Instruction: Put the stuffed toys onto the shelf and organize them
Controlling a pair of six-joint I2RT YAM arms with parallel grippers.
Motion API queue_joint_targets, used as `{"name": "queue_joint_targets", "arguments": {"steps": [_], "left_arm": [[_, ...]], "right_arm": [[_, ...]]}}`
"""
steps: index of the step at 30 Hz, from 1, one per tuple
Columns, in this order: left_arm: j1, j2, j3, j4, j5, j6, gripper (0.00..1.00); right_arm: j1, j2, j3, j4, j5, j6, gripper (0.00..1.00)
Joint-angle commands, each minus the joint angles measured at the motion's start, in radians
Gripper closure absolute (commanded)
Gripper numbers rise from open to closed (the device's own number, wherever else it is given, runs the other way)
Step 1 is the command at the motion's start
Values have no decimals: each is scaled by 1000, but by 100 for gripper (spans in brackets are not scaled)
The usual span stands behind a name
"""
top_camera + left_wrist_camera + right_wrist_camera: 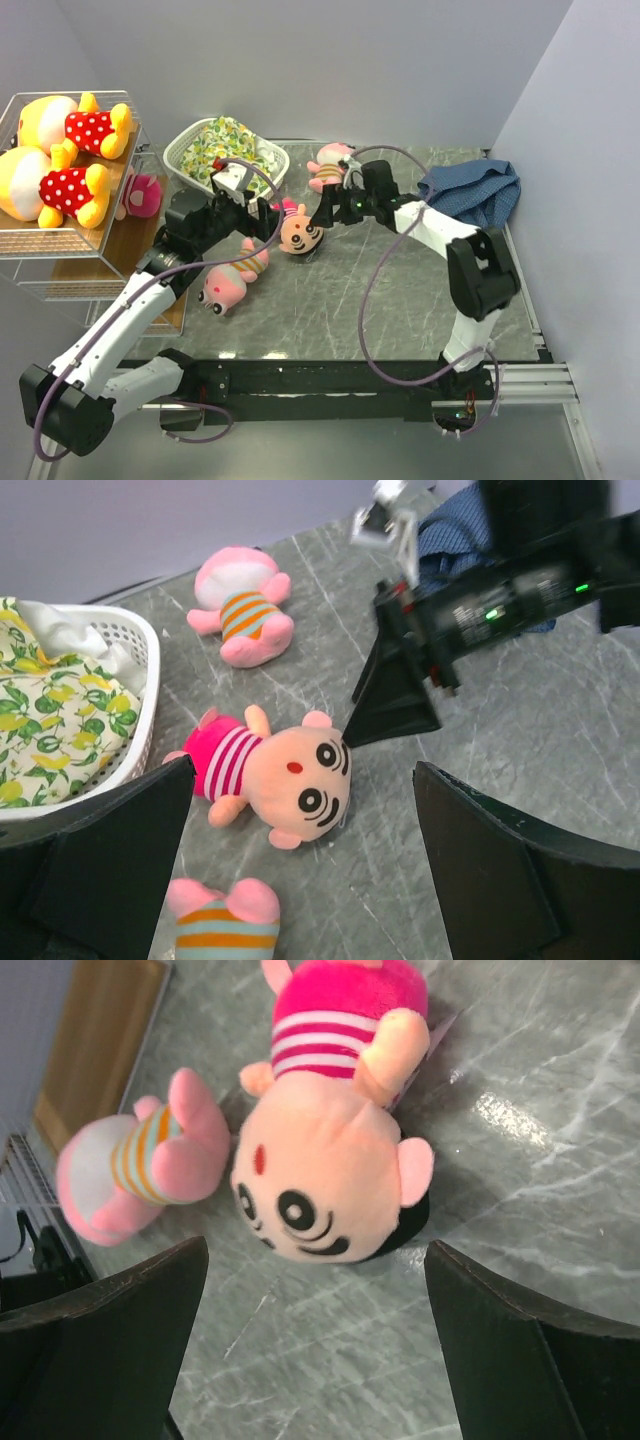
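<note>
A peach-faced doll in a pink striped shirt [298,232] lies on the table between my two grippers; it shows in the left wrist view [285,775] and the right wrist view [325,1175]. My left gripper [265,215] [305,770] is open and empty just left of it. My right gripper [326,208] [318,1250] is open and empty just right of it, its fingers [395,695] close by the doll's head. A pink toy in a striped shirt [232,281] [135,1165] lies nearer me, another [330,166] [243,608] farther back. The shelf [60,262] holds two yellow bears [70,125] [55,190] on top and a pink toy [141,195] on the lower board.
A white basket [182,143] [140,650] with floral cloth stands at the back beside the shelf. A blue checked cloth [475,190] lies at the back right. Grey walls close in the left, back and right sides.
</note>
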Motion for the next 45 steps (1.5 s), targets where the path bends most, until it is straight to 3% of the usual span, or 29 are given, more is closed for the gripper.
{"name": "queue_joint_targets", "arguments": {"steps": [1,8,10,11,12,15,19,22,26,30,32,34,35,37,38,41,45], "left_arm": [[0,-44,7,98,33,-40,4],[-2,-67,-19,116,-62,-39,3],[0,-66,-23,137,-79,-60,3],[-2,-67,-29,153,-79,-71,3],[0,-69,-44,171,-82,-85,2],[-5,-55,-50,211,-130,-154,2],[-16,-5,-3,190,-225,-311,2],[-34,49,72,121,-263,-456,4],[-69,121,196,1,-321,-565,4],[-126,158,227,-49,-421,-603,0],[-160,163,224,-57,-464,-628,1],[-184,175,231,-94,-543,-654,1],[-209,181,246,-112,-568,-663,0],[-230,206,267,-161,-651,-706,1],[-244,215,295,-218,-674,-724,0],[-256,253,347,-322,-712,-800,1],[-270,308,410,-460,-765,-941,1]], "right_arm": [[5,119,141,-62,-84,-73,4],[25,217,188,-41,-140,-62,15],[32,205,158,19,-150,-30,25],[32,199,126,37,-149,-18,32],[34,178,108,69,-132,-8,52],[35,80,-4,144,-94,38,81],[72,-123,-301,312,114,165,100],[141,-298,-508,424,373,255,100],[345,-443,-690,482,684,461,100],[455,-523,-822,536,833,766,98],[503,-540,-854,547,871,820,91],[558,-560,-841,527,905,855,77],[572,-577,-834,487,917,868,65],[595,-592,-819,466,916,883,52],[597,-602,-813,434,904,882,41],[594,-638,-775,316,893,811,31],[568,-724,-796,278,842,638,30]]}}
